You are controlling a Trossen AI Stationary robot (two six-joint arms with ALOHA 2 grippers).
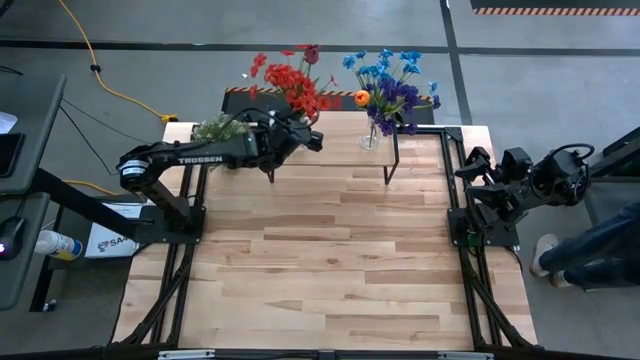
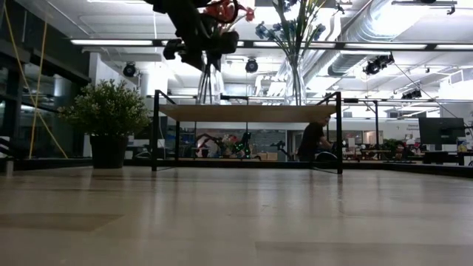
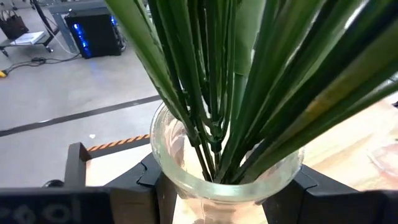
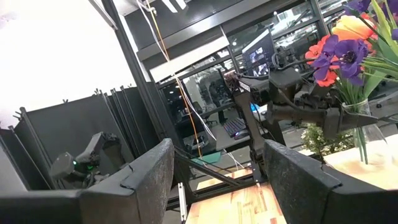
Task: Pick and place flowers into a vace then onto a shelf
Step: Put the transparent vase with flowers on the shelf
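Note:
My left gripper (image 1: 300,138) reaches over the left end of the shelf (image 1: 340,152) and is shut on a clear glass vase (image 3: 227,168). That vase holds green stems with red flowers (image 1: 295,85). A second glass vase (image 2: 295,81) stands on its foot on the shelf's right half, holding blue and purple flowers and an orange tulip (image 1: 362,97). My right gripper (image 4: 217,180) waits open by the table's right edge (image 1: 465,175), with nothing between its fingers. My left gripper pinches the vase's glass wall just below the rim (image 3: 163,177), one finger on each side. The fingers (image 3: 298,193) come from the table's left, slanting slightly downward. The vase stands upright, its foot (image 2: 211,100) at the shelf top; whether it rests there I cannot tell.
A bushy potted plant (image 1: 220,128) stands at the table's far left beside the shelf (image 2: 251,112). Bare wooden tabletop (image 1: 330,260) lies in front of the shelf. A person's legs (image 1: 590,250) show beyond the right edge.

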